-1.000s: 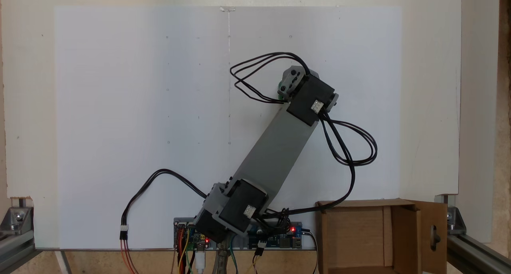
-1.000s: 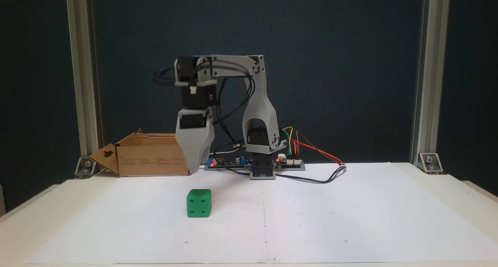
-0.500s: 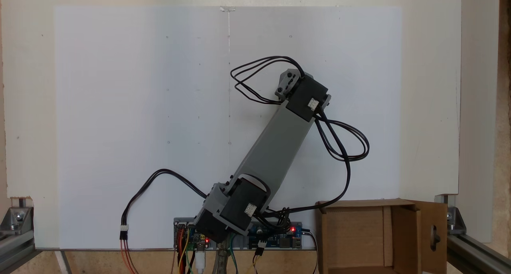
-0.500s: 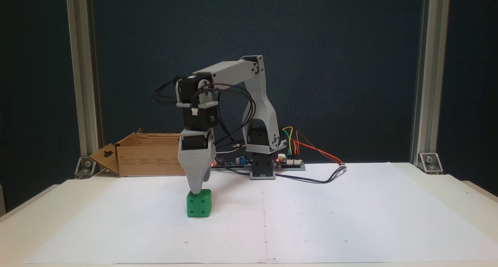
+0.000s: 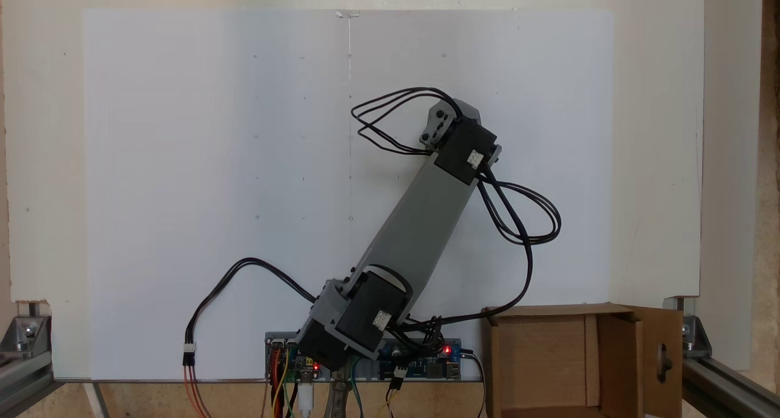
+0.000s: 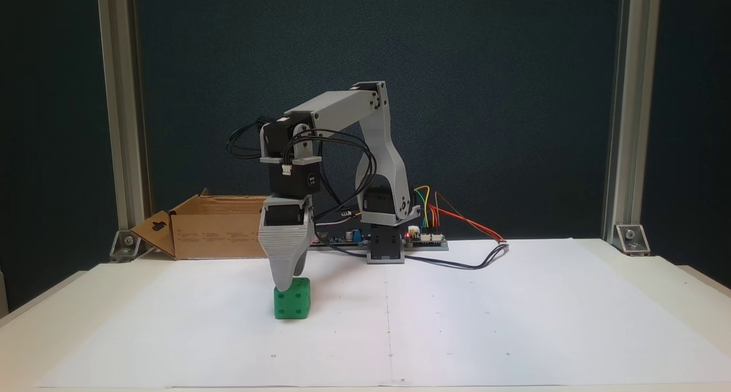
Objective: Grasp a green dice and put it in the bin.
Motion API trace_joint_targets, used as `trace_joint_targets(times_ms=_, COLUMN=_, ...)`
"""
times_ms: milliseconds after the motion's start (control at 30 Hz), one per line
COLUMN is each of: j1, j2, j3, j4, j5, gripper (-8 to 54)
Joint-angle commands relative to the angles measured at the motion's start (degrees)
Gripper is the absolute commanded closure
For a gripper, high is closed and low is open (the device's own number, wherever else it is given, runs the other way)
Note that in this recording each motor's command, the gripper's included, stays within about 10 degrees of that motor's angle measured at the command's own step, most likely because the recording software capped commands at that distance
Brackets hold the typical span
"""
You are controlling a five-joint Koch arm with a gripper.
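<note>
In the side-on fixed view the gripper [image 6: 284,286] points straight down, its ridged grey printed jaw tapering to a blunt tip that overlaps the top left corner of the green dice [image 6: 293,301]. Only one jaw face shows, so I cannot tell whether the jaws stand apart or together, or whether they hold anything. The dice sits on the white paper sheet [image 6: 457,318] directly under the gripper: a glossy rounded cube with sunken round pips, four of them on the face toward the camera.

Behind the gripper and to its left in that view stands the bin [image 6: 220,227], a brown corrugated cardboard box with one flap folded outward and pierced by a handle hole. Black cables [image 6: 337,169] loop beside the wrist servo. Right of the gripper, the arm's base [image 6: 384,249] sits among circuit boards with red lights and coloured wires.

In the view from above, the grey arm link [image 5: 420,223] and black servo cover the spot below; the bin [image 5: 539,363] lies well off at the lower right, its open top unobstructed.
</note>
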Motion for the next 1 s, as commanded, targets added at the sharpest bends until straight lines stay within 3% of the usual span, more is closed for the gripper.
trace_joint_targets(times_ms=0, j1=0.00, j2=0.62, j3=-0.79, j4=0.00, j5=2.20, gripper=0.2)
trace_joint_targets(times_ms=967, j1=-0.35, j2=0.79, j3=0.70, j4=-3.25, j5=7.65, gripper=0.5)
